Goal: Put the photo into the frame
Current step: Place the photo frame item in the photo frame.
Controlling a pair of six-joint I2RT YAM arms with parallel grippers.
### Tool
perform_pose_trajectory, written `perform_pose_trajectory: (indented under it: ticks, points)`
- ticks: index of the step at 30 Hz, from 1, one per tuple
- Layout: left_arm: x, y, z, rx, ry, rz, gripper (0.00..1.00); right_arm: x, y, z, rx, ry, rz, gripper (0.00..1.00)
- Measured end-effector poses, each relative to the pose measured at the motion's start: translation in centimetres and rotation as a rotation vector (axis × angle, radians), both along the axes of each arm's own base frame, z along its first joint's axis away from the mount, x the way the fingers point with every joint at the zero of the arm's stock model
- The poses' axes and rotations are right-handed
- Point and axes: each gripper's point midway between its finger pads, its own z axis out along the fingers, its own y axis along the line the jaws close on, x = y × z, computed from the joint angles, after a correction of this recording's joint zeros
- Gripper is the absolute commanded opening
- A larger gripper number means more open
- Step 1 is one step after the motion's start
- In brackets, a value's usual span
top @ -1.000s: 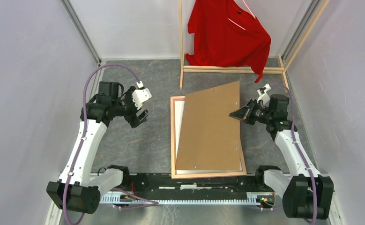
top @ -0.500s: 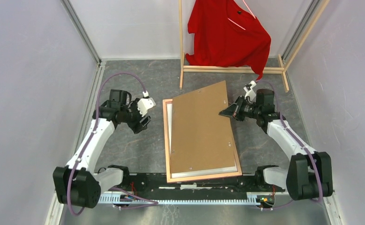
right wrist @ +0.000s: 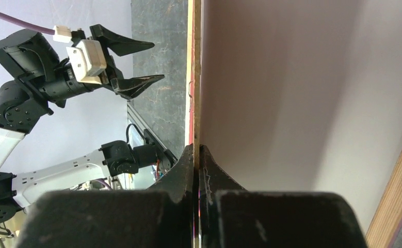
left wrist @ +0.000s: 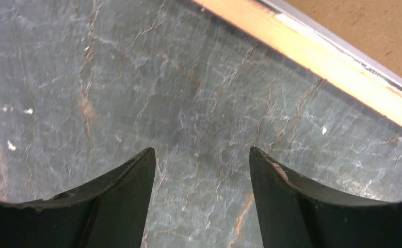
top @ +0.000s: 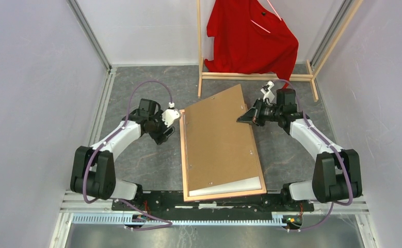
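Observation:
The frame (top: 182, 155) lies back up on the grey table, its light wood rim showing. A strip of the photo's white back (top: 235, 185) shows inside it at the near end. The brown backing board (top: 219, 139) is held tilted up over it. My right gripper (top: 241, 120) is shut on the board's far right edge, seen edge-on in the right wrist view (right wrist: 194, 147). My left gripper (top: 165, 135) is open and empty just left of the frame's far left corner. In the left wrist view (left wrist: 201, 155) it hovers over bare table with the frame's rim (left wrist: 317, 57) ahead.
A wooden clothes rack (top: 255, 76) with a red shirt (top: 250, 36) stands at the back, close behind my right gripper. Pale walls close in both sides. A metal rail (top: 188, 219) runs along the near edge.
My right gripper has moved left and away with the board's edge, swinging the board further over the frame; the frame slid left. My left gripper has moved right, close to the frame's left rim.

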Motion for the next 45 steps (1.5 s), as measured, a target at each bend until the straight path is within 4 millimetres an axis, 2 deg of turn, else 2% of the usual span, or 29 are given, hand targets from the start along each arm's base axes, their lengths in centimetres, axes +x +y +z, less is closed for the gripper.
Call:
perform_pose_trajectory:
  ticks: [4,10,27,34,45]
  points:
    - [0.2,-1.2,-0.9,0.002,0.011,-0.026,0.72,0.8,0.0,1.1,-0.014,-0.009,0.016,0.0]
    - [0.7,-1.7,-1.2,0.005,-0.002,-0.028,0.72,1.4,-0.2,2.6,-0.016,-0.046,0.027,0.0]
    - [0.9,-1.9,-1.5,-0.007,-0.016,-0.025,0.74,-0.5,-0.1,0.8,0.005,0.027,0.051,0.0]
    - [0.3,-2.0,-2.2,-0.004,-0.005,-0.032,0.74,-1.0,-0.1,0.3,0.012,0.046,0.056,0.0]
    - [0.2,-3.3,-3.0,-0.007,0.003,-0.063,0.74,-1.1,0.1,-0.4,0.036,0.067,0.038,0.0]
